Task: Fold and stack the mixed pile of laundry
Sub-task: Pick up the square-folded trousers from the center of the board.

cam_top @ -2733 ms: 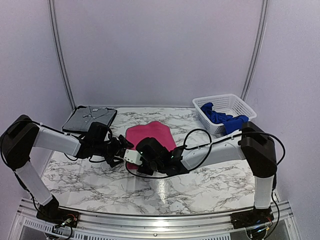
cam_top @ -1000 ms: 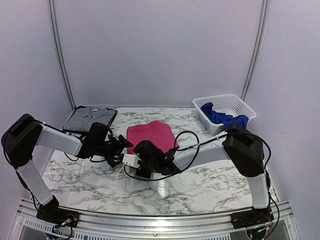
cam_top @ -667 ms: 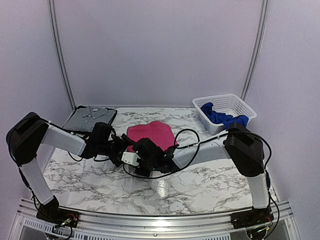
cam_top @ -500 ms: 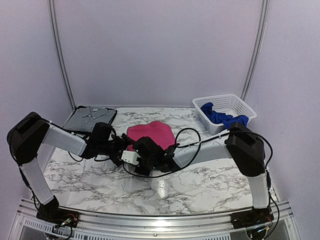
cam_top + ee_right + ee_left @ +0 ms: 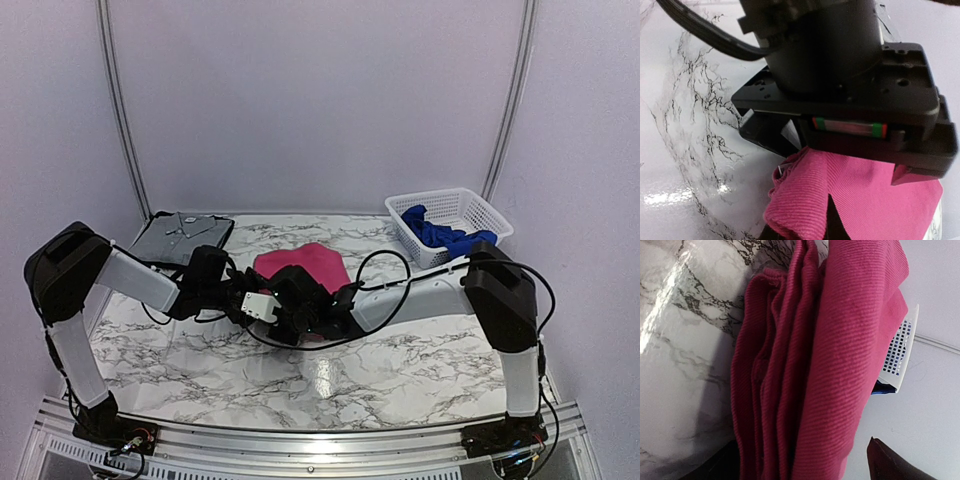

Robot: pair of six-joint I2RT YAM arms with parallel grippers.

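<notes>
My left gripper [image 5: 797, 465] stands wide around the folded pink garment [image 5: 305, 263]; my right gripper [image 5: 827, 220] pinches its edge, jaws almost closed.

No text, label, brand or number can be read in any view, the red-and-green strip [image 5: 850, 127] on the black boxy housing [image 5: 840, 75] is seen without lettering.

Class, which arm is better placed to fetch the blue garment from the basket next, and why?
Right, probably. The basket holding the blue garment stands far right, near that arm's elbow; the left hand is farther off. First the right hand must release the pink garment.
</notes>
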